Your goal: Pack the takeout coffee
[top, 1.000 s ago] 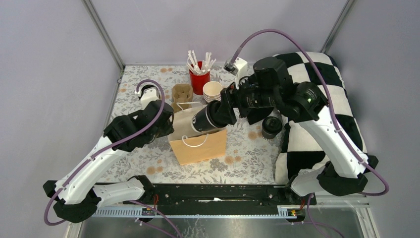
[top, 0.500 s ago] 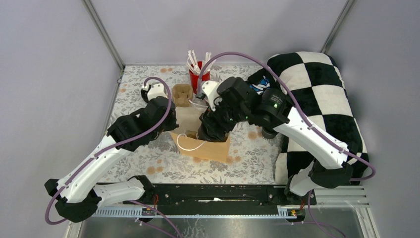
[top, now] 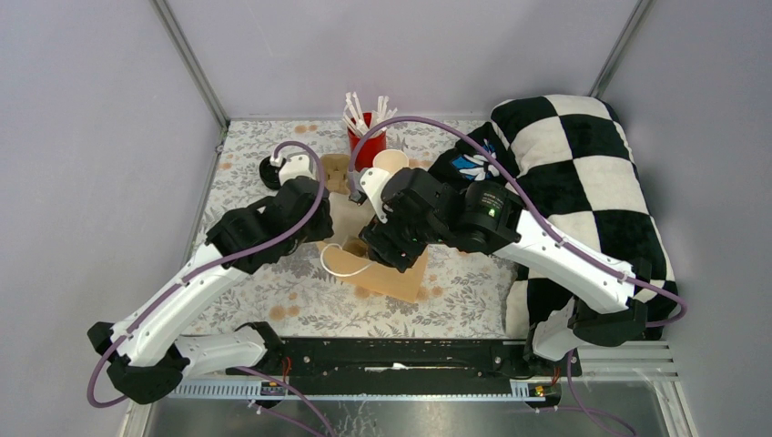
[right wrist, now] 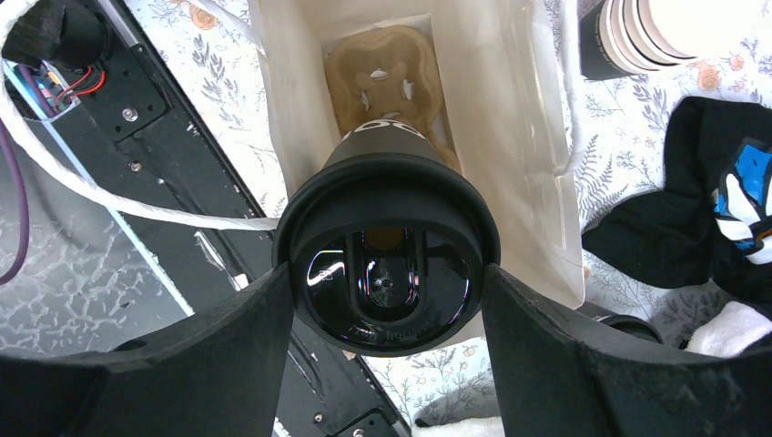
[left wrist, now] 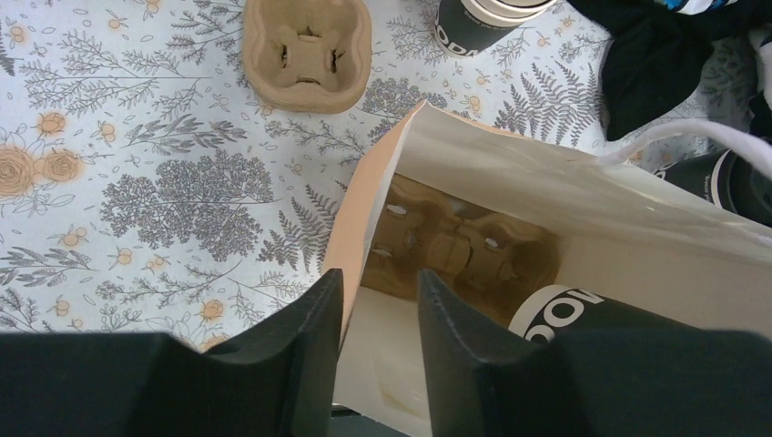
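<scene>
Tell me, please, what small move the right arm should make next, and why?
Probably lower the black-lidded takeout coffee cup straight down: the right jaws hold it in the mouth of the brown paper bag, above the moulded cardboard cup carrier on the bag's bottom, seemingly not yet seated.

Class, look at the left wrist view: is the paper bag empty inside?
No, a cardboard cup carrier lies at the bottom of the paper bag.

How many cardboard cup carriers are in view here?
2. One cup carrier lies on the table near the paper bag; the other cup carrier sits at the bottom of that bag. More could be hidden under the arms.
</scene>
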`<state>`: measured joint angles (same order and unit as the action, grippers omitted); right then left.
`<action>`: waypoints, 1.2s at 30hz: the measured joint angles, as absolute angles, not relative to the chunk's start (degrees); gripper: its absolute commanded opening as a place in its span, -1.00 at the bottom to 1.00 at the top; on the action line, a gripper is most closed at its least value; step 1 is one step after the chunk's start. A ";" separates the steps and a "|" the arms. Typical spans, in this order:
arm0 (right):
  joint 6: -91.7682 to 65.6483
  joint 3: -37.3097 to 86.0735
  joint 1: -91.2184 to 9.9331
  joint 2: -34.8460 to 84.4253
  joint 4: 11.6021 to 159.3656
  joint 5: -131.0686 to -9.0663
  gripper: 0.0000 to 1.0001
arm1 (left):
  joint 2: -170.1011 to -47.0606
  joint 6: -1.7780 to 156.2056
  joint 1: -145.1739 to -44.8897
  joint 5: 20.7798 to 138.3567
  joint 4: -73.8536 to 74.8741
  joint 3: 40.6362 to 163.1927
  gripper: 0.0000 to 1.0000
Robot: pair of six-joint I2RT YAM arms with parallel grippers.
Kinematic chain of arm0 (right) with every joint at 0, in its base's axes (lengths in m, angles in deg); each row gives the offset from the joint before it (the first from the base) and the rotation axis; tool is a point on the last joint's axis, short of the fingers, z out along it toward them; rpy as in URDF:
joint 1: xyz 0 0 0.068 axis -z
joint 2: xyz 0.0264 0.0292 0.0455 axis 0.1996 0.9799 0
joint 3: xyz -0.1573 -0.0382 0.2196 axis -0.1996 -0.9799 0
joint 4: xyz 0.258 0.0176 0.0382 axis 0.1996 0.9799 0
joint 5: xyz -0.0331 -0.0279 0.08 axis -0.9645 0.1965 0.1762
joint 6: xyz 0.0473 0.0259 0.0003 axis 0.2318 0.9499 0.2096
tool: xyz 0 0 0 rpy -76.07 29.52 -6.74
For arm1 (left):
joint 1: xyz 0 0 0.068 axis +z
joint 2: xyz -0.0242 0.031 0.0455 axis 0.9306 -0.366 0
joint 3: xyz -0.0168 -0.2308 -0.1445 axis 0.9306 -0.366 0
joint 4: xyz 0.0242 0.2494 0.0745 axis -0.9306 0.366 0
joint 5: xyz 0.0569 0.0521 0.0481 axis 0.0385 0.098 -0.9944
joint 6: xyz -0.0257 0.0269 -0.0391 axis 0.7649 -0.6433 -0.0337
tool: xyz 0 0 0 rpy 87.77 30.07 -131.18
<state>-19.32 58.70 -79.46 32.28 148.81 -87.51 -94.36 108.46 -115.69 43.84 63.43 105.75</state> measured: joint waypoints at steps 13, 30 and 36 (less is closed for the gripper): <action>-19.34 55.90 -79.46 32.26 146.71 -90.61 -0.21 | -103.50 105.95 -109.72 47.45 63.47 109.88 -0.20; -20.06 55.46 -78.43 31.93 145.66 -92.10 -0.23 | -112.13 97.12 -101.42 61.70 60.59 115.92 -0.54; -20.63 55.51 -78.21 31.93 145.84 -92.12 -0.24 | -114.03 93.10 -101.31 61.55 59.39 116.48 -1.00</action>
<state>-20.63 55.51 -78.21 31.93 145.84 -92.12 -114.03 93.10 -101.31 61.55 59.39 116.48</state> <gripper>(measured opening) 0.759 0.087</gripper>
